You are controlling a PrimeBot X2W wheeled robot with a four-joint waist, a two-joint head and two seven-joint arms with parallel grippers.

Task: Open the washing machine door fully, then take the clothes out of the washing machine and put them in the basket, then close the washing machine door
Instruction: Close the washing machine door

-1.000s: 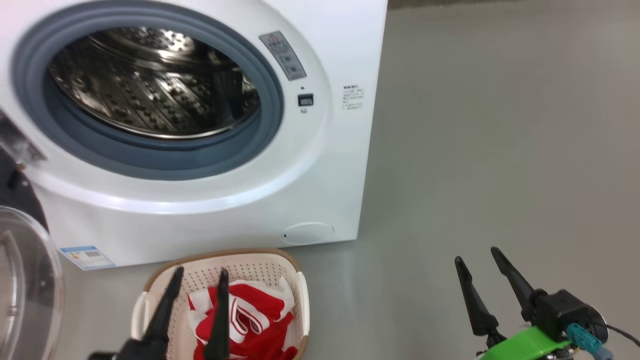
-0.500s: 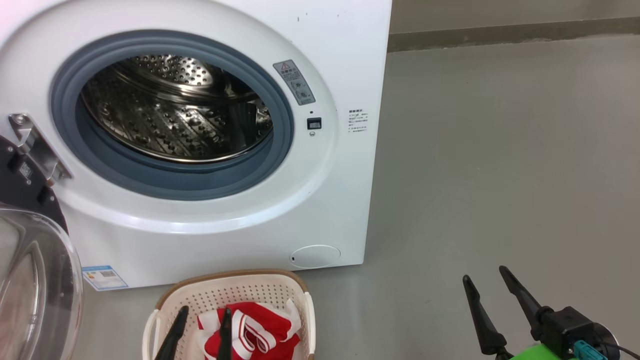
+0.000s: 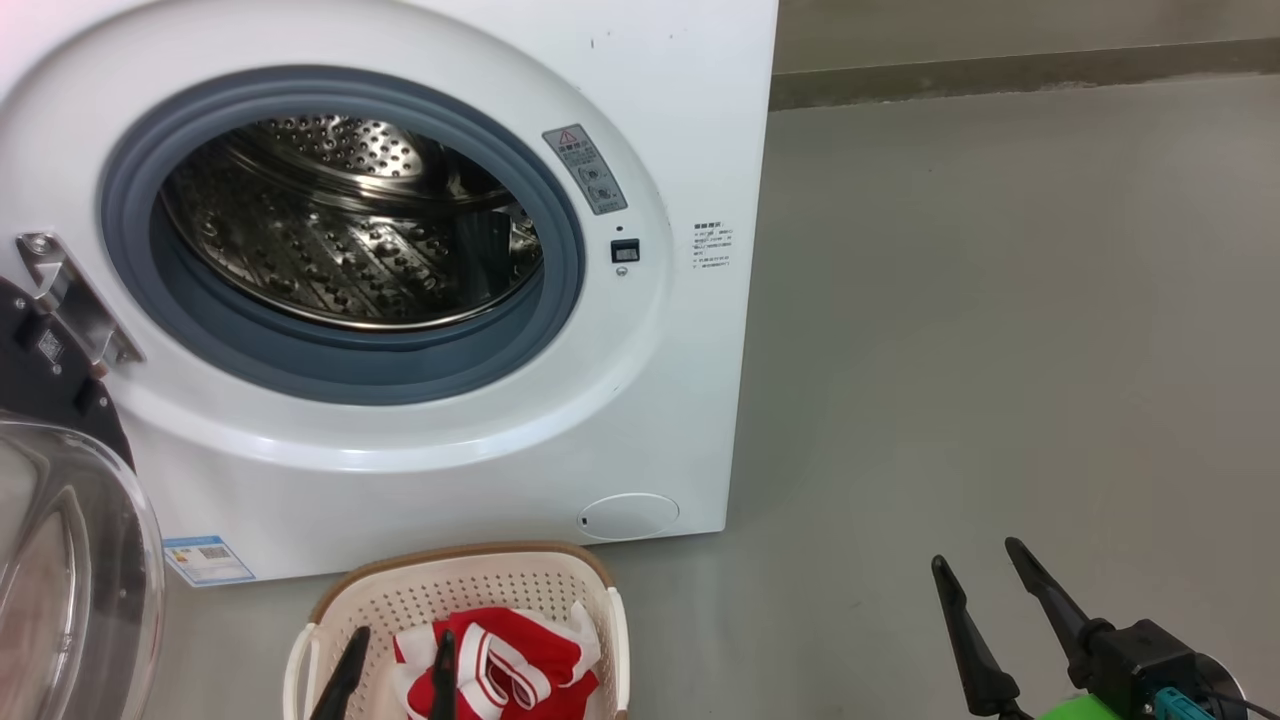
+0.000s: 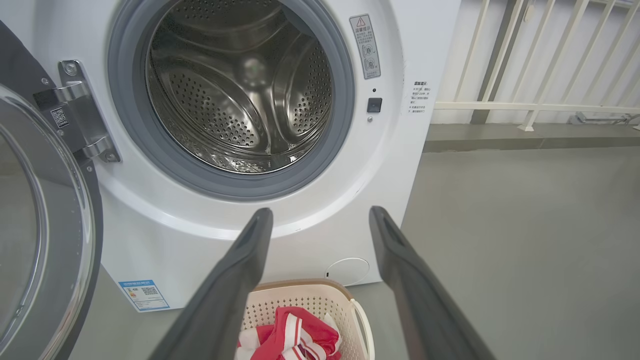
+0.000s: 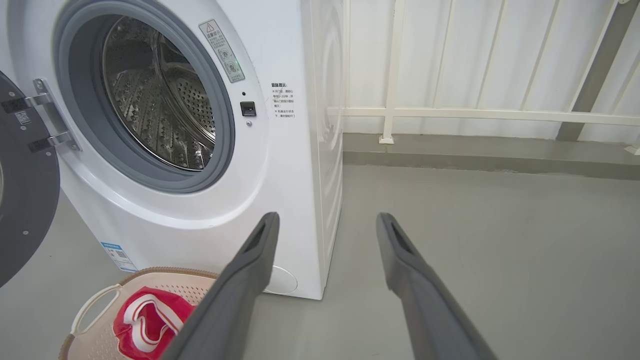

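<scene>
I see drum mouth (image 3: 340, 235) clear, open floor (image 3: 1000, 350) right of washing machine (image 3: 680, 110); door (image 3: 70, 560) blocks left, basket (image 3: 470, 592) sits below.

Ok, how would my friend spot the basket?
Find the big white box-shaped washing machine. On the grey floor right in front of it sits a small cream perforated plastic basket with a brown rim. It alone holds bright red-and-white clothes.

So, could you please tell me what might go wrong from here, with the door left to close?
The left end effector hangs open over the clothes in the basket, so it could snag fabric when it moves off. The door stands wide open at the left; a push on its bulging centre might slip.
</scene>
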